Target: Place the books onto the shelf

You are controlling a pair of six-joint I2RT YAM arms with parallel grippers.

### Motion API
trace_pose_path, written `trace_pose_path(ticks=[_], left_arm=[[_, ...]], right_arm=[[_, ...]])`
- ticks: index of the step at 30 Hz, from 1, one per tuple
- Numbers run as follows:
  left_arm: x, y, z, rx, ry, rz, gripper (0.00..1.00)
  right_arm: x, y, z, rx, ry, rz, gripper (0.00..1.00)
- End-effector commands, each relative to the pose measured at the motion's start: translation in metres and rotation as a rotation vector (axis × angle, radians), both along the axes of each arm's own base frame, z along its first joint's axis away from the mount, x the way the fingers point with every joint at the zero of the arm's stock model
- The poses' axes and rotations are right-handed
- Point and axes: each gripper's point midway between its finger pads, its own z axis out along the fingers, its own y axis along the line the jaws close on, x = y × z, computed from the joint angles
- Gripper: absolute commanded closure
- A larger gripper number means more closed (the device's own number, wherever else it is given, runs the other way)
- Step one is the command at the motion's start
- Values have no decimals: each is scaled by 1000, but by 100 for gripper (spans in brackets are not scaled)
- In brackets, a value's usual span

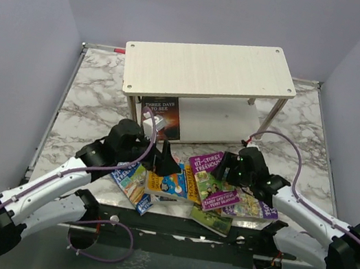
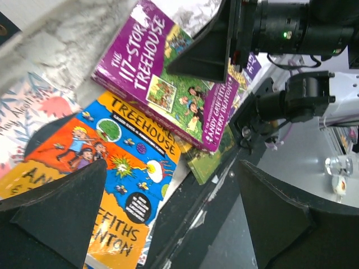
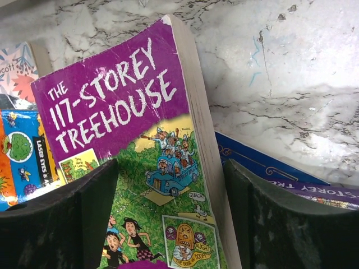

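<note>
The purple "117-Storey Treehouse" paperback (image 3: 112, 106) was seen lying on top of the scattered books (image 1: 171, 185) at the marble table's (image 1: 88, 101) near edge, in front of the shelf (image 1: 209, 66). It was straddled by the right gripper (image 3: 170, 174), jaws apart. The left gripper (image 2: 171, 168) was spread wide over the orange Treehouse book (image 2: 112, 162).

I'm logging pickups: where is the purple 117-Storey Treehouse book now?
Top view: the purple book lies atop other books at the table front edge, right of centre, beside the orange book, under the right end effector.
</note>
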Motion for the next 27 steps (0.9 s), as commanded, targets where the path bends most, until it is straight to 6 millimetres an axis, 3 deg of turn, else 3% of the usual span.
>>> trace_pose_path(ticks=[1, 12, 19, 27], left_arm=[[-11, -16, 10, -26, 40, -41, 1], [-25, -42, -28, 89, 128, -51, 1], [-24, -47, -49, 151, 158, -26, 1], [-16, -39, -68, 189, 205, 79, 1]], right_arm=[[-17, 7, -6, 61, 40, 46, 27], [-29, 11, -1, 153, 48, 36, 59], [-32, 15, 7, 201, 38, 41, 99], [-30, 17, 28, 269, 3, 6, 99]])
